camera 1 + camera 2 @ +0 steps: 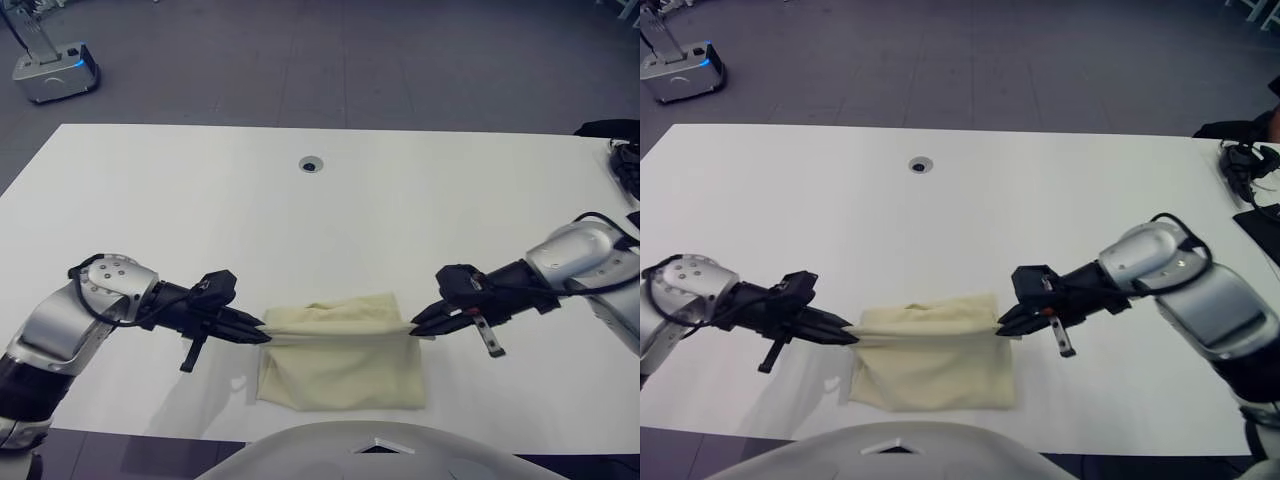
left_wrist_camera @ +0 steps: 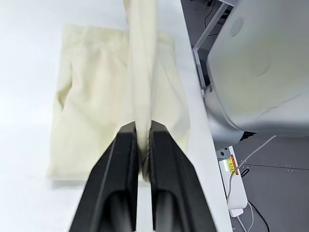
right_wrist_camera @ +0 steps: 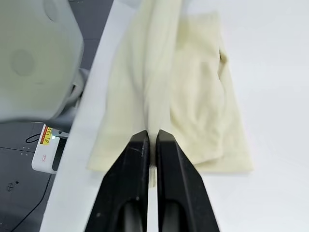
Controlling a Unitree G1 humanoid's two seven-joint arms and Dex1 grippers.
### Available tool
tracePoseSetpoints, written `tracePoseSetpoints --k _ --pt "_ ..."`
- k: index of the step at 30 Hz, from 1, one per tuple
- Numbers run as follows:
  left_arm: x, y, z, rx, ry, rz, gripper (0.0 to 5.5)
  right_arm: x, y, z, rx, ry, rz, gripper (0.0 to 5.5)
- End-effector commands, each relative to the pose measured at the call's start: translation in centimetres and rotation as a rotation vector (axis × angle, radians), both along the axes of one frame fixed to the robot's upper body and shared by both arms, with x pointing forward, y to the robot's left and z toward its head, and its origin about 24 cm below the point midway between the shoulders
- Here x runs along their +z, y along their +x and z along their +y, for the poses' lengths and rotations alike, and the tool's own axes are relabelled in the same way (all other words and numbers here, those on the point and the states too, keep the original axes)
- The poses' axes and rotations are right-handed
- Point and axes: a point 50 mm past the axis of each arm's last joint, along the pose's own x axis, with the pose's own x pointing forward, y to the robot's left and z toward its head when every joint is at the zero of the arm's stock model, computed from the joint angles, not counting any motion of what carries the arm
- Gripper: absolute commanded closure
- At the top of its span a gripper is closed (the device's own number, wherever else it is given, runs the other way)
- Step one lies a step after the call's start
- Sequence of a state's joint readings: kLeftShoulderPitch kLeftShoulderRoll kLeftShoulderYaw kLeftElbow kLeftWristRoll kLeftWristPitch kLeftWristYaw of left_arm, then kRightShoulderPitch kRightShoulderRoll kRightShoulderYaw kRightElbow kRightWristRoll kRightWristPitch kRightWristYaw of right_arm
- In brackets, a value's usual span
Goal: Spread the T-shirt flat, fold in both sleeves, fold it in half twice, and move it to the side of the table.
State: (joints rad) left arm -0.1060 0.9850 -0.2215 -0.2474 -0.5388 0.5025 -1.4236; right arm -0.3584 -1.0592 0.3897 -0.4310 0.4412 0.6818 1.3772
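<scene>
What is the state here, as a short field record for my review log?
table: white; cable port toward the far side
T-shirt: pale yellow, folded, by the near edge; one edge lifted and pulled taut at both ends
left end effector: shut on the shirt's left end
right end effector: shut on its right end

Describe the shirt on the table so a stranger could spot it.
On the white rectangular table, look at the near edge, between the black left hand and right hand. The pale yellow fabric T-shirt lies there folded, the only soft, coloured thing, its top layer pinched by both.
</scene>
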Motion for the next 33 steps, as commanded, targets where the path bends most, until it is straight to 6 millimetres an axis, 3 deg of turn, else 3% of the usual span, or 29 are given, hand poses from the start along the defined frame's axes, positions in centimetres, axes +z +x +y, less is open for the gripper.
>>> tracePoseSetpoints --k 1,9,14,17,21,25,33 --pt "-1.3 1.1 0.2 0.038 0.053 0.007 5.37 -2.2 1.8 -0.1 -0.027 -0.066 0.018 5.47" --pt "-2.6 1.9 1.0 0.106 0.079 0.026 5.37 -3.9 4.2 0.2 -0.096 -0.08 -0.022 5.47" --pt "-2.0 2.1 0.7 0.13 0.025 0.014 5.37 -4.0 4.9 0.3 -0.116 -0.065 -0.05 5.47" --pt "-0.3 1.9 0.4 0.116 -0.036 -0.027 5.37 -3.2 4.7 0.7 -0.09 -0.035 -0.057 5.47" --pt "3.5 1.0 0.4 0.065 -0.135 -0.097 5.37 -1.8 4.6 1.1 -0.05 -0.001 -0.074 5.47" --pt "5.4 0.9 0.5 0.035 -0.155 -0.126 5.37 -1.5 4.7 1.3 -0.063 0.007 -0.091 5.47" --pt "3.6 1.1 1.2 0.085 -0.065 -0.078 5.37 -2.0 4.8 1.8 -0.059 -0.002 -0.102 5.47"
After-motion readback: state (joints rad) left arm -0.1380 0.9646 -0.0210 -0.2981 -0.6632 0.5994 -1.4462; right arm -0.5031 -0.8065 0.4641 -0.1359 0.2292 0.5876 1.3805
